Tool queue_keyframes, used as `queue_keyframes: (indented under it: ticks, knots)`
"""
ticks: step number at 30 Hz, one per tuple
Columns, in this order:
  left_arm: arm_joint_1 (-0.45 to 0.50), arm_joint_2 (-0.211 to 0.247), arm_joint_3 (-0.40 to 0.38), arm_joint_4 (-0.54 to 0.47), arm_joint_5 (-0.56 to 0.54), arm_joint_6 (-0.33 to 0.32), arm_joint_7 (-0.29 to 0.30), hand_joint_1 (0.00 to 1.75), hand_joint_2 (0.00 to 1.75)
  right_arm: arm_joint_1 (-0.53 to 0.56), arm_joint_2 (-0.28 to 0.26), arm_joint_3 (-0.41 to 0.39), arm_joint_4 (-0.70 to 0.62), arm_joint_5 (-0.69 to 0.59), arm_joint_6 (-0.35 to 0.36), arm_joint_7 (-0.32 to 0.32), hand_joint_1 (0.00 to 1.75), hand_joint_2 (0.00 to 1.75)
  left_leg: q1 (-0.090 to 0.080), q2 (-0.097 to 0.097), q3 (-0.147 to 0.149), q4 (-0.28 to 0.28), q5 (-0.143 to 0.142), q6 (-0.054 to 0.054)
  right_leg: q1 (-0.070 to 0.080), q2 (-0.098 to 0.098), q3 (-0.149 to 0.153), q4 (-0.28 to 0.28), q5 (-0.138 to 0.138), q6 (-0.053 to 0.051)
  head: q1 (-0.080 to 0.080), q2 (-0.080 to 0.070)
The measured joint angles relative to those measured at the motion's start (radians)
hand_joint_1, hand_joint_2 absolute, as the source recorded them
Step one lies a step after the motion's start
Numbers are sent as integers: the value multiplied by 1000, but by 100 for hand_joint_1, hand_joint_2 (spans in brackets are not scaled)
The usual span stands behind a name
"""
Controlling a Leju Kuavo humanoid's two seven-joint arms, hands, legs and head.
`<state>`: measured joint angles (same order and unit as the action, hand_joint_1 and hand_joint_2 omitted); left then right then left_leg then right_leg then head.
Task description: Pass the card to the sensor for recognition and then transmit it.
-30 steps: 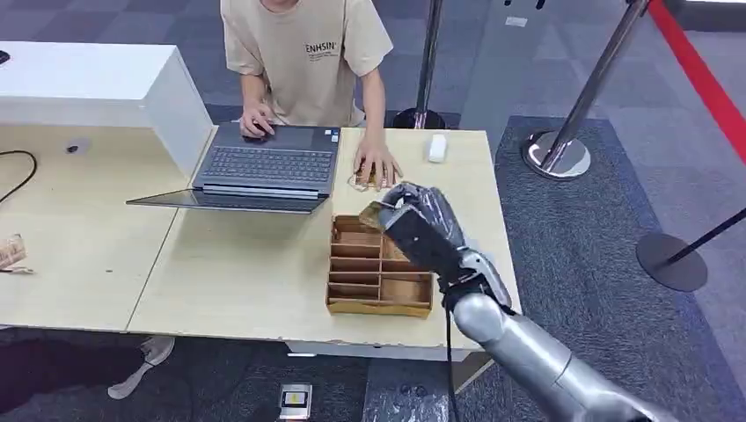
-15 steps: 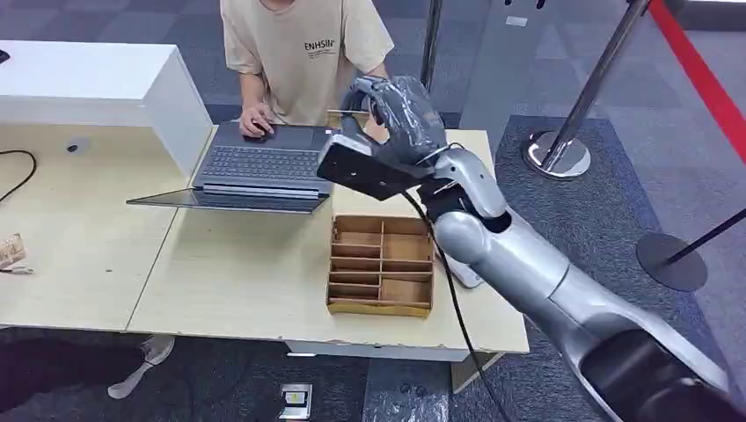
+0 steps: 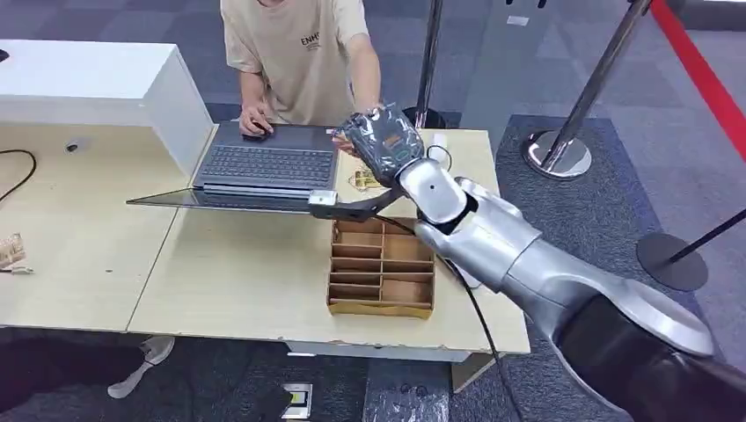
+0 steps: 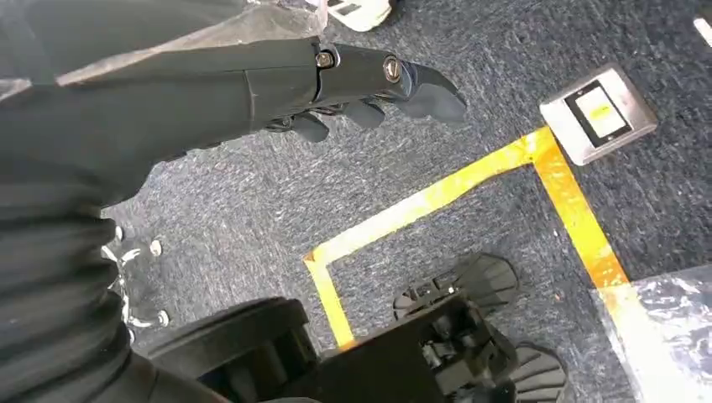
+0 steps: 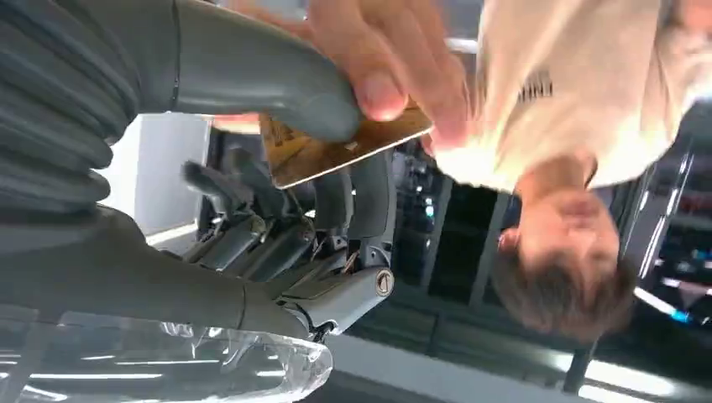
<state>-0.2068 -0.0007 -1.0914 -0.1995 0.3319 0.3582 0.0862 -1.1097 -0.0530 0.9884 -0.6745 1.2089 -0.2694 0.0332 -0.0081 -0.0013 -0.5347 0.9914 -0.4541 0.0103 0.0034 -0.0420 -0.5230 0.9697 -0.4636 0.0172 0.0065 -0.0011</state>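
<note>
**Handover live: card in the person's grip**

Near edge first: left hand (image 4: 353, 80) hangs low over grey carpet w/ yellow floor tape (image 4: 470, 180), fingers loosely apart, holding nothing. On the worktop (image 3: 237, 281), pale wood laminate, a brown compartment tray (image 3: 380, 268) sits toward the near right corner – thin dividers, matte cardboard look.

Further in, right arm stretches over the tray twd the far edge. Right hand (image 3: 380, 145), wrapped in crinkly clear plastic, is up at the person's side. Wrist view tells it: thick grey thumb only touches the card (image 5: 336, 147) – flat, gold-tan, glossy, stiff – clear of the darker fingers (image 5: 277, 243). So right hand = open, letting go of card. The person's hand (image 5: 395, 63) pinches the same card from the other edge. Only the person has it now!

Risk, as I judge it: thumb stays on too long and the person tugs vs. it – card bends or skids off that slick surface. If the person's pinch isn't firm, it drops onto the open grey laptop (image 3: 268, 163) or the far edge. Plastic cover on the hand could also snag.

Beyond: person in beige tee (image 3: 303, 53), chrome stanchion posts (image 3: 581, 110).
</note>
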Motion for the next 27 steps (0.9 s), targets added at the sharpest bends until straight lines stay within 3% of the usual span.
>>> queue_keyframes:
  ticks: [1,2,7,13,16,22,27]
  knots:
    - [0,-2,0,0,0,0,2,0,175,0,0,5,13,-7,3,-6,0,175,0,0,0,0,0,0,0,0,0,0,0,0,0,0]
    - [0,-4,0,0,0,1,4,0,175,0,1,10,27,-16,13,-13,0,0,0,0,0,0,0,0,0,0,0,0,0,0,0,0]
    - [1,-2,0,0,0,-18,-11,0,175,7,-1,13,65,-115,15,-31,0,0,0,0,1,0,0,0,0,0,0,0,0,0,0,0]
    - [3,1,0,0,-6,-21,-8,0,175,30,-13,-51,50,-297,-151,-27,0,0,0,1,1,0,0,0,0,0,0,0,0,0,0,0]
    - [8,2,0,0,-5,-20,-8,0,175,68,-27,-109,-5,-387,-188,-28,0,0,0,1,1,0,0,0,0,1,0,0,0,0,0,0]
    - [22,8,2,0,10,-5,-15,0,175,253,-60,-245,-217,-652,-223,-63,0,0,0,1,1,0,0,0,0,1,0,0,0,0,0,0]
    - [40,16,8,0,33,12,-34,0,175,473,-74,-340,-420,-899,-198,-152,0,0,0,1,1,0,-1,0,0,1,0,-1,-1,0,0,0]
